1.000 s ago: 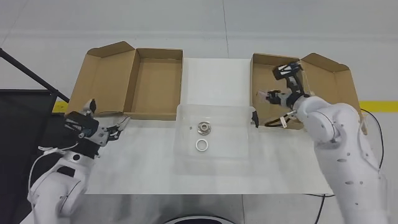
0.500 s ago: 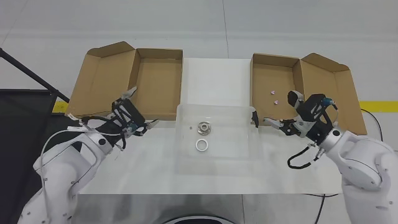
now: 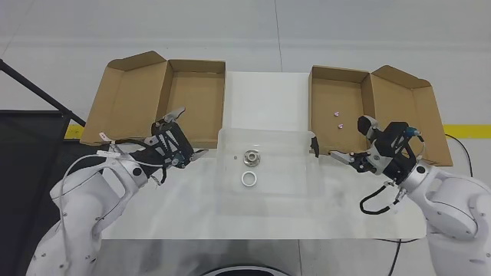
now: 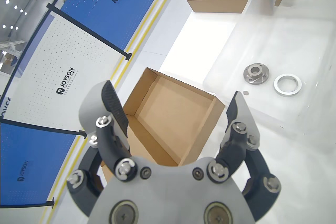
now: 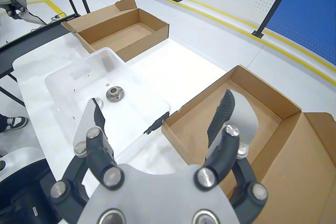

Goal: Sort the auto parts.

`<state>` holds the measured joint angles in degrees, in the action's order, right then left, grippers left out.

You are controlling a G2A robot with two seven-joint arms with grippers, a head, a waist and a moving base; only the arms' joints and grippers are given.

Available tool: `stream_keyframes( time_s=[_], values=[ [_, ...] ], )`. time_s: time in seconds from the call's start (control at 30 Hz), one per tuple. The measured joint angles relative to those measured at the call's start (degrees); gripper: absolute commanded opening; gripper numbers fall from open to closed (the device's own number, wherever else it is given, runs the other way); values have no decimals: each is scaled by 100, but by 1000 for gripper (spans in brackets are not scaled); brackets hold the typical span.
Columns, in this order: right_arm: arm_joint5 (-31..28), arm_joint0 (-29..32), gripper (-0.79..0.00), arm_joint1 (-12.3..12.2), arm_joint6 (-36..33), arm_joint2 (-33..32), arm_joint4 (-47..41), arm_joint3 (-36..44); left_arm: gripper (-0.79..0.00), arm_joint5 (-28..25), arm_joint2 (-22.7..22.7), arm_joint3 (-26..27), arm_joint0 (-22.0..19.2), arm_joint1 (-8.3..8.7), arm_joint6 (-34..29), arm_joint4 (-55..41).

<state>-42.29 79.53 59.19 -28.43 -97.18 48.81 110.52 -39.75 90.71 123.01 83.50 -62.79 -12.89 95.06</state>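
Observation:
A clear plastic tray [image 3: 295, 188] sits mid-table and holds a flanged metal hub [image 3: 251, 156] and a flat metal ring [image 3: 249, 178]. The left wrist view shows the hub [image 4: 256, 73] and ring [image 4: 288, 84] ahead of my left gripper [image 4: 172, 96], which is open and empty. From above, the left gripper [image 3: 184, 134] hangs at the left cardboard box's [image 3: 192, 103] front edge, left of the tray. My right gripper [image 3: 351, 139] is open and empty over the right cardboard box's [image 3: 337, 96] front edge. Two small bolts [image 3: 337, 119] lie in that box.
Both boxes have open flaps folded outward. A strip of black tape [image 3: 314, 146] marks the tray's right corner. In the right wrist view the hub [image 5: 114, 93] lies beyond the open gripper [image 5: 161, 101]. Bare white table [image 3: 265, 96] lies between the boxes.
The left arm swung in from the table's far left to the left box's front edge. The right gripper drew back from inside the right box toward its front edge.

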Motion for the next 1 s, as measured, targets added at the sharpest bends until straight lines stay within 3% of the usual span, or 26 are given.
stream_keyframes(
  time_s=[0.1,0.2,0.33,0.47,0.63,0.83,0.93,1.0],
  values=[
    [2,7,0,0,15,9,0,3,0,-137,-60,-56,35,4,25,-241],
    [-154,53,0,-7,214,44,98,9,0,-607,-227,-73,-249,25,-328,-458],
    [-687,144,0,-39,576,-1,344,-28,0,-1396,-785,-279,-971,28,-1198,-851],
    [-1298,297,0,-72,1016,-146,498,-161,0,-1799,-1445,-790,-1860,-20,-2252,-1534],
    [-1581,552,0,-113,1502,-338,716,-247,0,-1710,-2558,-1636,-3049,-66,-3499,-2686],
    [-1570,763,0,-158,2010,-491,922,-257,0,-1321,-4160,-2578,-4403,65,-3847,-3540],
    [-1569,766,0,-158,2019,-497,924,-259,0,-1194,-4894,-2790,-4995,147,-3975,-4057],
    [-1569,765,0,-158,2014,-495,922,-259,0,-1187,-4991,-2797,-5043,153,-3980,-4086]
  ],
)
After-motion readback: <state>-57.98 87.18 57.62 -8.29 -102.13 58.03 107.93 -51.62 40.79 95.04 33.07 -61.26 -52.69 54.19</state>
